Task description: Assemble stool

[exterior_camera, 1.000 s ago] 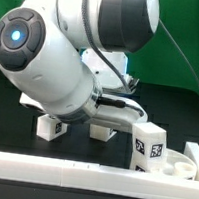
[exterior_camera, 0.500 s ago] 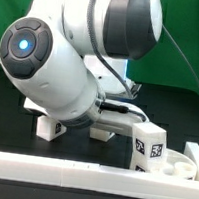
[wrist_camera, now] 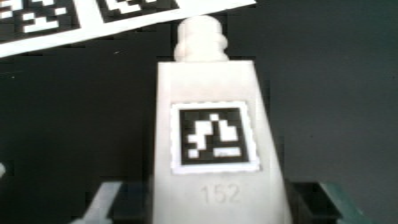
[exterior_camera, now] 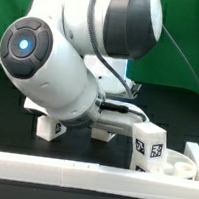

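You have 1 leg (wrist_camera: 214,110) of the stool lying between the closed jaws of the gripper (wrist_camera: 217,200), with its tag (wrist_camera: 214,135) facing the wrist camera. Its narrow peg (wrist_camera: 201,38) points away from the hand. The fingers have closed on the leg, so the tool is pinching it. I judge it sits low on the thick end so that the peg end stays free for the seat.

In the exterior view I believe the same leg is the small block under the hand, near the exterior view's middle. The seat (exterior_camera: 188,164) lies just beside another leg, further to the exterior view's right. 1 other leg waits further back at the exterior view's left, well apart from the seat. The border bar (exterior_camera: 69,170) runs along the near edge, probably to stop parts from sliding off. The arm (exterior_camera: 60,78) hides only part of the hand there. Beyond the peg, the wrist view shows the marker board (wrist_camera: 71,25).
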